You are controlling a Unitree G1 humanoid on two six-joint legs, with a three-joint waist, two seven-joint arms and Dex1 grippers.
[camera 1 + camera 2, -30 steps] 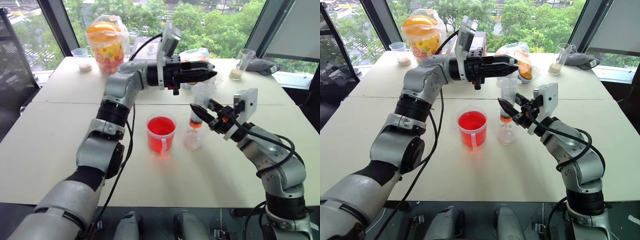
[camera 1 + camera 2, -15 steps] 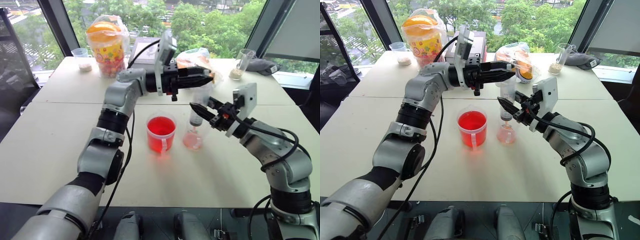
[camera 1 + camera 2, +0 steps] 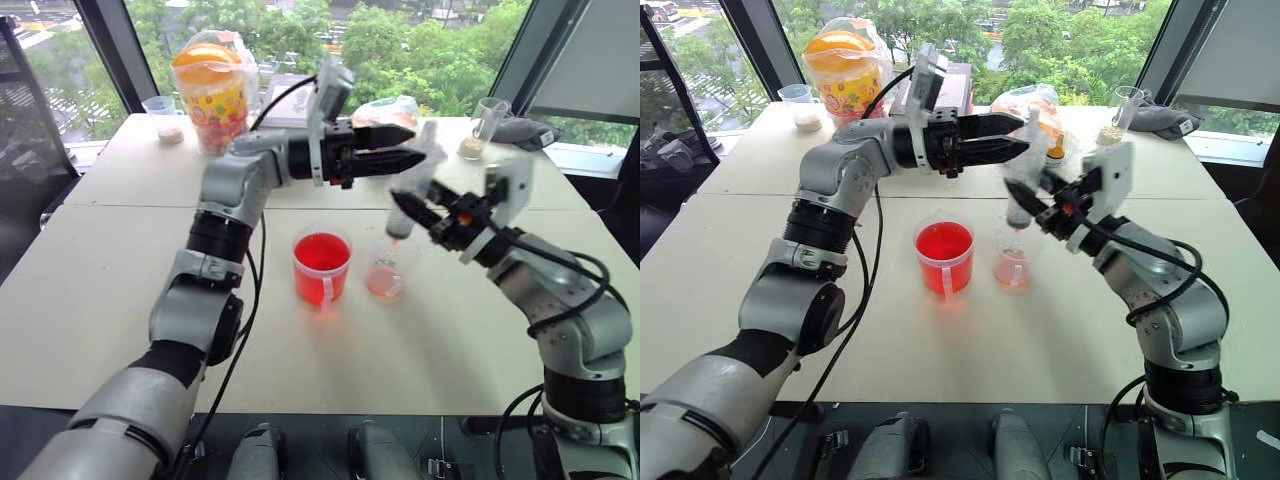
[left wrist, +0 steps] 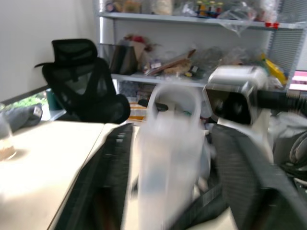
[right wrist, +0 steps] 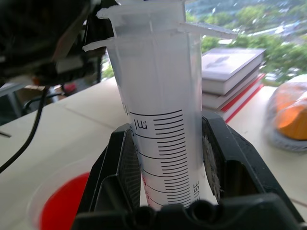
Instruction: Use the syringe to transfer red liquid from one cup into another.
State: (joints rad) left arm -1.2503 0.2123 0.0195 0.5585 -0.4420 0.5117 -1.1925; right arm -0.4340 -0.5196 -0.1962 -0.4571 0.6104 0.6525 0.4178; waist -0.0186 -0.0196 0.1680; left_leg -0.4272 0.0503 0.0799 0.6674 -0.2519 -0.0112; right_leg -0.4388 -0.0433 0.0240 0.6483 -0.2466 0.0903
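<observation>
1. Two pincers are working: the right pincer (image 3: 1023, 203) is clenching the syringe (image 5: 160, 120) barrel upright, tip above the smaller cup (image 3: 1011, 262).
2. The left pincer (image 3: 1012, 135) is standing released around the white plunger top.
3. The red cup (image 3: 944, 253) is sitting just beside, on the worktop (image 3: 740, 260); lifting straight should be avoiding drips.

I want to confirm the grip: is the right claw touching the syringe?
Touching. In the right wrist view both black fingers of the right claw press against the sides of the syringe barrel, with no gap.
</observation>
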